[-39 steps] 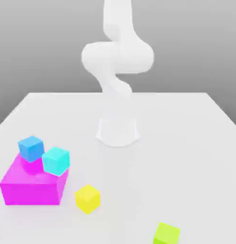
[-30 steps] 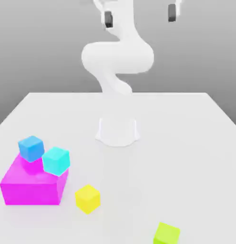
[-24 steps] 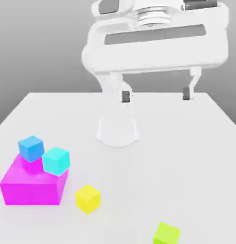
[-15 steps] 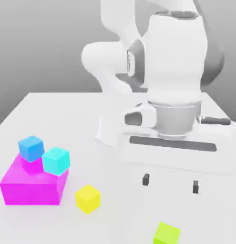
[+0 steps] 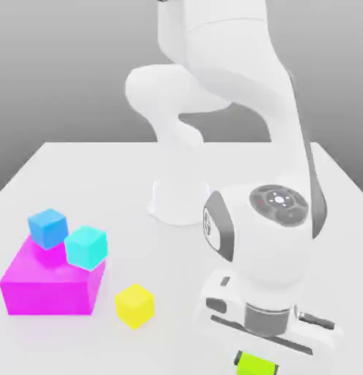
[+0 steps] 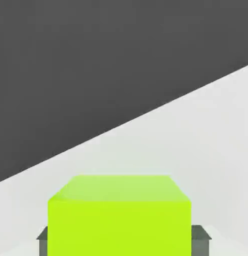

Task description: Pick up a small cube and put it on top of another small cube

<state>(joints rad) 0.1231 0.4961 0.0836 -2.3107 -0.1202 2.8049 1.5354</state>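
The small lime-green cube [image 5: 256, 364] rests on the white table at the front, toward the exterior view's right. My gripper [image 5: 257, 356] has come straight down over it, the hand hiding the cube's top edge. In the hand view the cube [image 6: 118, 215] sits between the two dark finger pads [image 6: 42, 239], which press against its opposite sides, so the gripper [image 6: 124, 241] is shut on it. A yellow cube [image 5: 134, 305] of the same size stands alone to the exterior view's left of the gripper, well apart from it.
A large magenta block [image 5: 48, 284] stands at the exterior view's left, with a blue cube [image 5: 48, 227] on top and a cyan cube [image 5: 86, 246] at its corner. The arm's base [image 5: 181, 201] stands mid-table. The table's front edge lies just beyond the lime-green cube.
The hand came down from high above the table to the lime-green cube. Its fingers, wide apart half a second ago, have closed against the cube's sides.
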